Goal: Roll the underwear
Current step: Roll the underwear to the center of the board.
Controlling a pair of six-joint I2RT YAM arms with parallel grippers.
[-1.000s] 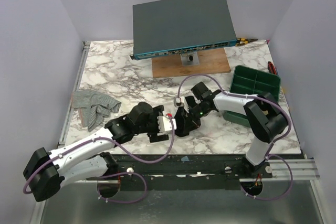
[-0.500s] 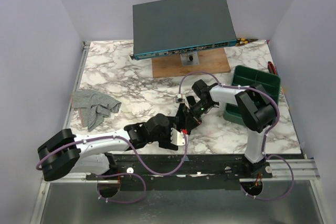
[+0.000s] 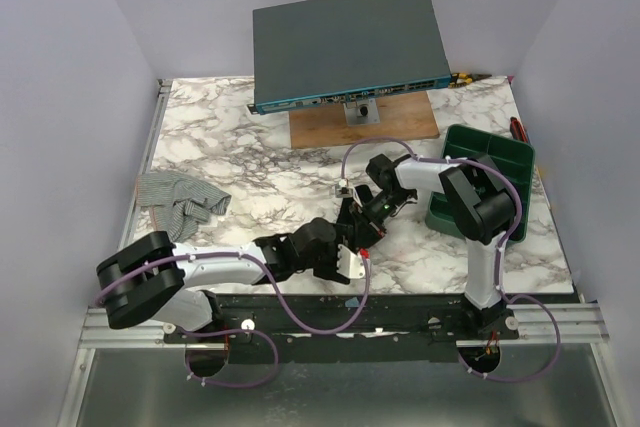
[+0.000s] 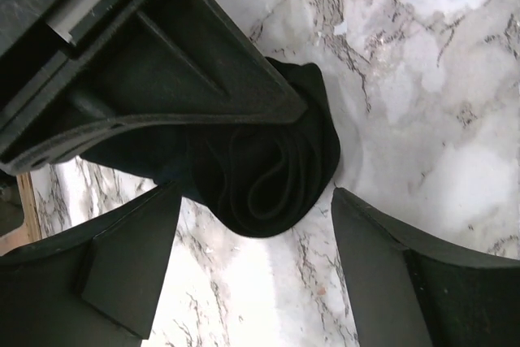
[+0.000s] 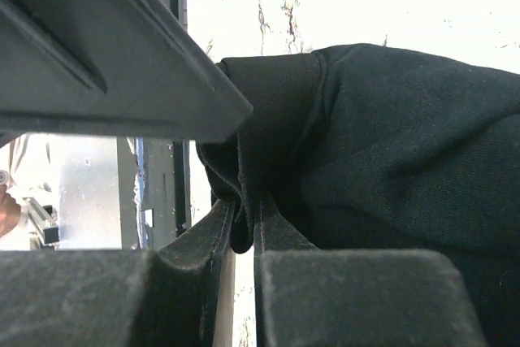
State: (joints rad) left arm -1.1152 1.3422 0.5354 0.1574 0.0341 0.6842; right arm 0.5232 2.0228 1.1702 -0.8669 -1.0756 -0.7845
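Gripping arm: the right arm rises from its base at the near right edge, folds sharply at the elbow beside the green plastic compartment bin point(image 3: 488, 134), and reaches back left and down toward the front middle of the white marble-patterned table point(image 3: 230, 137).
Right pincer: the right gripper point(image 5: 244, 210) has its fingers drawn almost together, with a fold of cloth pinched in the thin gap between them.
Left arm: it lies low and stretched out along the near edge, forearm close to the tabletop, wrist pointing right toward the other arm.
Left pincer: the left gripper point(image 4: 252, 201) is spread wide, one finger on each side of the bundle, and neither pad presses on it.
Underwear: the black rolled fabric underwear point(image 4: 276, 176) sits on the marble at front centre, between the two wrists; its coiled end faces the left wrist camera, and a black finger of the right gripper lies across its top.
Surroundings: a grey striped crumpled cloth point(image 3: 178, 202) lies well apart at the left; a dark grey flat network switch point(image 3: 345, 42) stands tilted on a brown wooden board point(image 3: 365, 125) at the back.
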